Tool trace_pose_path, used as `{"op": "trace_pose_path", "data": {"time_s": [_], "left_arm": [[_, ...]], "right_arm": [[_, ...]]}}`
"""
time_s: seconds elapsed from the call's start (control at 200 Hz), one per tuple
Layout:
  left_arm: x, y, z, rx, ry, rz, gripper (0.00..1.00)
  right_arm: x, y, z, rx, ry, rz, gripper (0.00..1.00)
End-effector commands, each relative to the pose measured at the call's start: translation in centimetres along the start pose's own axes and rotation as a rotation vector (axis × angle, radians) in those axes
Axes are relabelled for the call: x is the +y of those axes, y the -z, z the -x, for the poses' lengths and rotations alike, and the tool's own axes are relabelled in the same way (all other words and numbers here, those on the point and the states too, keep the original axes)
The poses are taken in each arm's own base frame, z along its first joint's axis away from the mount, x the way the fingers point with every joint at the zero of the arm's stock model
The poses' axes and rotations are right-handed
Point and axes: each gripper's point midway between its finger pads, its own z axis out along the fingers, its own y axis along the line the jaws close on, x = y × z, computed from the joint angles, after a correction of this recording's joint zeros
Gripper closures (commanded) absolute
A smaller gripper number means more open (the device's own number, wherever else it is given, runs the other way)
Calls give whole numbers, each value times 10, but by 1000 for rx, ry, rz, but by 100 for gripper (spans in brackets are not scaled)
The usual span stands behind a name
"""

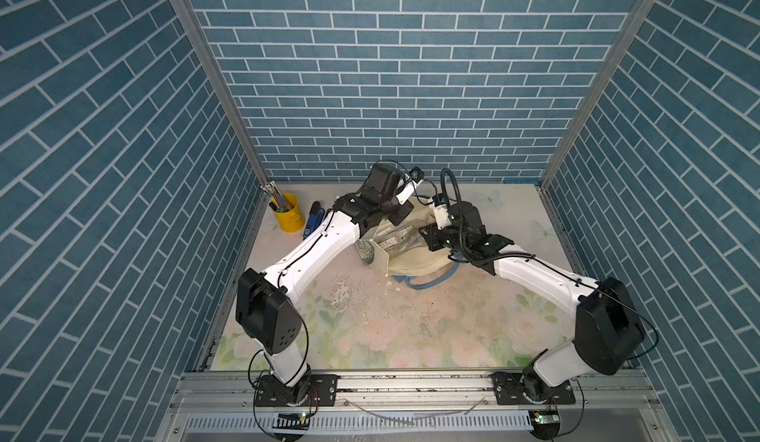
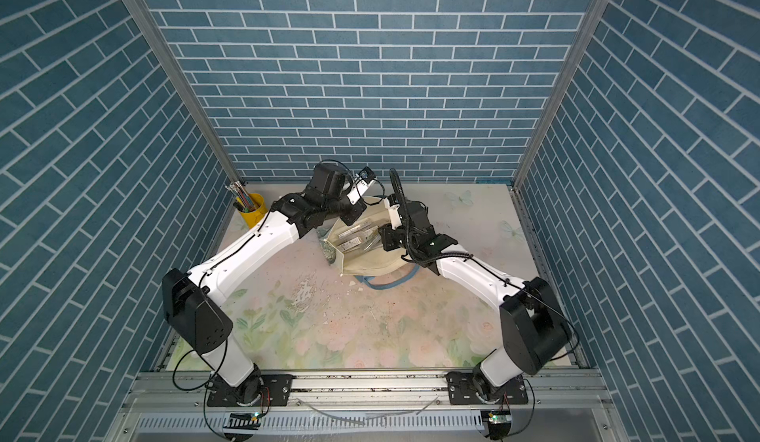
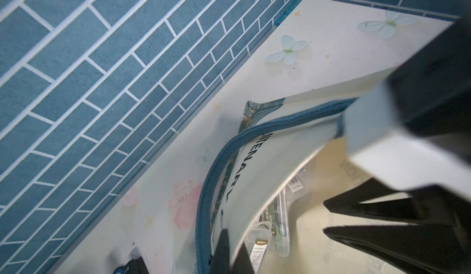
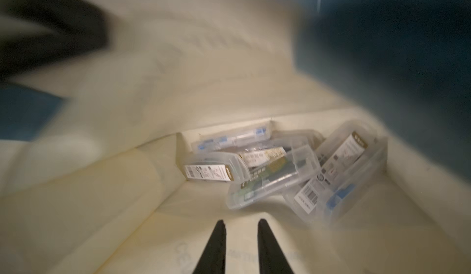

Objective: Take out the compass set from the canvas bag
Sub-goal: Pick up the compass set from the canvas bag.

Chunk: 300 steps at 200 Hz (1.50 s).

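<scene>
The cream canvas bag (image 1: pixel 415 264) (image 2: pixel 370 266) lies on its side at the back middle of the table, mouth held open. My left gripper (image 3: pixel 233 244) (image 1: pixel 398 213) is shut on its upper rim (image 3: pixel 270 163), next to the blue strap (image 3: pixel 204 209). Several clear plastic compass set cases (image 4: pixel 270 178) (image 1: pixel 395 238) (image 2: pixel 354 236) (image 3: pixel 279 224) lie piled at the bag's bottom. My right gripper (image 4: pixel 241 221) (image 1: pixel 427 236) (image 3: pixel 326 216) is inside the mouth, short of the cases. It is open with only the bag's inner cloth (image 4: pixel 127 183) showing between its fingers.
A yellow cup of pencils (image 1: pixel 286 214) (image 2: pixel 253 210) stands at the back left, with a blue and black tool (image 1: pixel 313 218) (image 3: pixel 130 265) beside it. The bag's other blue strap (image 1: pixel 427 285) trails on the floral table. Brick walls close three sides.
</scene>
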Motion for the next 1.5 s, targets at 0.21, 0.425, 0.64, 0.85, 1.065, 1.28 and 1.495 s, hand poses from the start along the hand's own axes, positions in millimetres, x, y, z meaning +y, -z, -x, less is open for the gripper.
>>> {"op": "trace_pose_path", "data": {"time_s": [0.21, 0.425, 0.64, 0.85, 1.065, 1.28, 1.495], "left_arm": [[-4, 39, 38, -193, 78, -48, 100], [-8, 42, 40, -218, 100, -70, 100], [6, 39, 34, -194, 115, 19, 100], [18, 39, 31, -184, 145, 87, 100], [22, 38, 33, -184, 166, 102, 100], [20, 37, 37, -188, 187, 87, 100], [15, 42, 42, -211, 210, 49, 100]], "right_arm": [[-41, -34, -36, -33, -318, -125, 74], [-38, -51, -39, -26, -441, -93, 72], [-28, -12, -11, -118, -332, -60, 65], [-18, 26, 8, -151, -259, -61, 64], [27, 30, -5, -108, -234, 51, 69], [47, -6, -29, -37, -251, 111, 78], [21, -39, -47, 19, -330, 62, 82]]}}
